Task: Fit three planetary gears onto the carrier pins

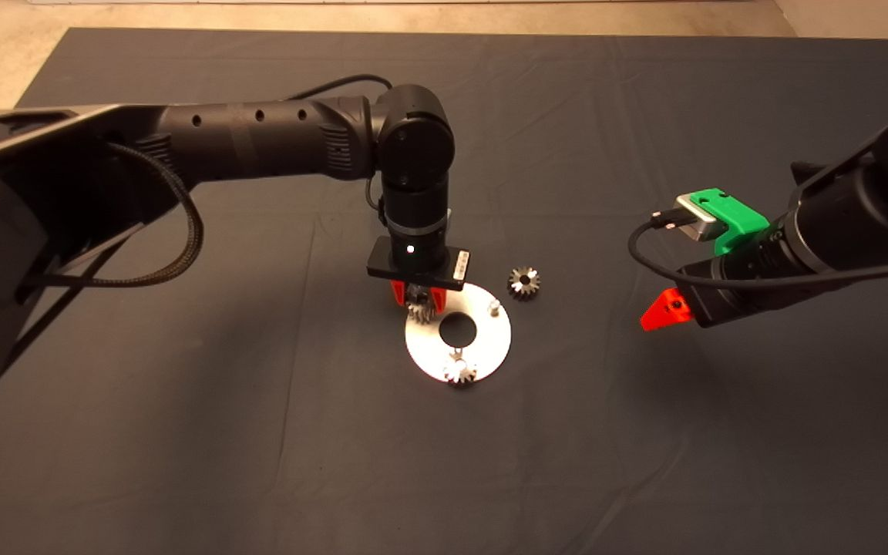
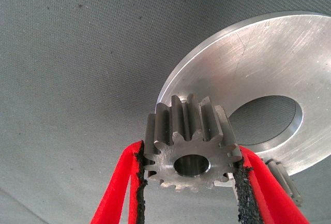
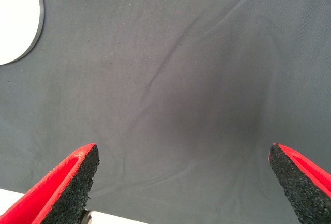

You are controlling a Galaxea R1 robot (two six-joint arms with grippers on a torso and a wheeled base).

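The white disc lies mid-mat. One planetary gear sits on the disc's near carrier pin. The far-right pin stands bare. My left gripper is shut on a second gear, holding it just above the disc's far-left edge; the pin there is hidden under it. A third gear lies loose on the mat beside the disc's far right. My right gripper hovers open and empty to the right of the disc, which shows at the picture's edge in the right wrist view.
The dark mat covers the table, with bare floor beyond its far edge. The left arm stretches across the mat's far-left part. A cable loops below it.
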